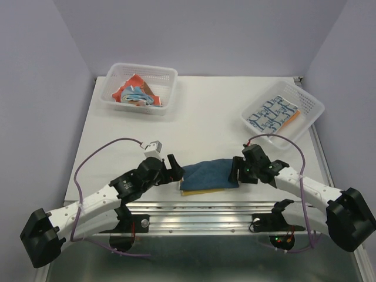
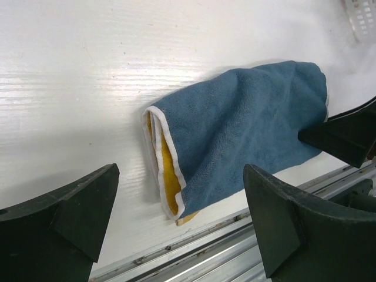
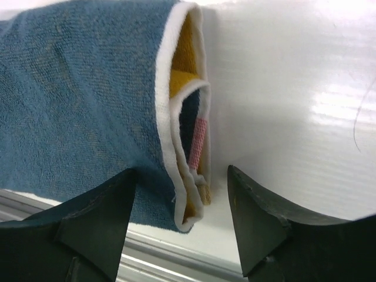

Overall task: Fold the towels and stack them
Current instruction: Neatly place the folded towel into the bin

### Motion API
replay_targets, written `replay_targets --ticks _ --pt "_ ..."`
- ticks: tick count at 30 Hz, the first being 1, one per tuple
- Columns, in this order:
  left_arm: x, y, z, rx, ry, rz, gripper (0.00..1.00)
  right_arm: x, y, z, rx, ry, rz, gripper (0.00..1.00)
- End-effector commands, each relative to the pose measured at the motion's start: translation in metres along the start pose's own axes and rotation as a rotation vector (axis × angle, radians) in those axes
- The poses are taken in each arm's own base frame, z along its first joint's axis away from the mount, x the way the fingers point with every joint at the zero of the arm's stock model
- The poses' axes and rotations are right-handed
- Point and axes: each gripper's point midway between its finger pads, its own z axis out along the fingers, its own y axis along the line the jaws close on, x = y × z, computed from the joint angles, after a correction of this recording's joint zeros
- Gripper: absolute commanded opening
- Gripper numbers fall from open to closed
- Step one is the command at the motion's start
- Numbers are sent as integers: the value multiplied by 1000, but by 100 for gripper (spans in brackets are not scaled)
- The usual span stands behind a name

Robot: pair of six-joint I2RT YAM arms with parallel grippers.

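Lavender walls (image 1: 194, 35) on three sides; white counter (image 1: 205, 111).

- 6 o'clock, near edge, just beside the metal rail (image 1: 200, 208): navy towel (image 1: 207, 174), folded over, yellow lining showing at both ends.
- Left hand (image 1: 174, 168) at the towel's 9 o'clock, fingers spread, gripping nothing.
- Right hand (image 1: 238, 170) at its 3 o'clock, also released. Its fingers flank the layered end without pinching it.
- 11 o'clock: far-left basket (image 1: 143, 66) with crumpled towels (image 1: 136, 91), orange and light blue.
- 2 o'clock: far-right basket (image 1: 302, 94) with white towel with blue print (image 1: 271, 113) lying on an orange towel (image 1: 292, 117).

Risk, as I judge it: the right end's layers sit loose, so a shallow pinch may catch only the top one and open the fold. Any drag toward 6 o'clock could pull the cloth onto the rail.
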Motion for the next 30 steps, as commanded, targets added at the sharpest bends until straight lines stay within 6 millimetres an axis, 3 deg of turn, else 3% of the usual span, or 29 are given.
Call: replay_targets --ticks 1,7,11,17,20,23,24,27,30 --pt "-12 0 -2 -12 -49 16 99 -22 5 5 48 -58 -54 66" --pt "-13 4 -5 -12 -65 13 99 -20 -9 17 152 -38 -81 58" --pt "-13 6 -7 -16 -70 11 99 -22 -11 20 170 -47 -82 32" --pt "-14 6 -9 -10 -73 20 99 -32 -8 17 173 -78 -132 6" --pt "-17 6 -11 -18 -82 24 99 -54 21 10 45 -149 -206 1" --pt "-21 8 -14 -43 -87 33 99 -94 42 -8 25 -258 -281 1" --pt "-23 8 -14 -47 -94 32 99 -96 37 -8 54 -265 -300 1" --pt "-29 5 -16 -38 -118 24 99 -125 49 -20 63 -324 -446 1" --pt "-36 4 -18 -47 -144 25 99 -162 40 -35 223 -372 -563 1"
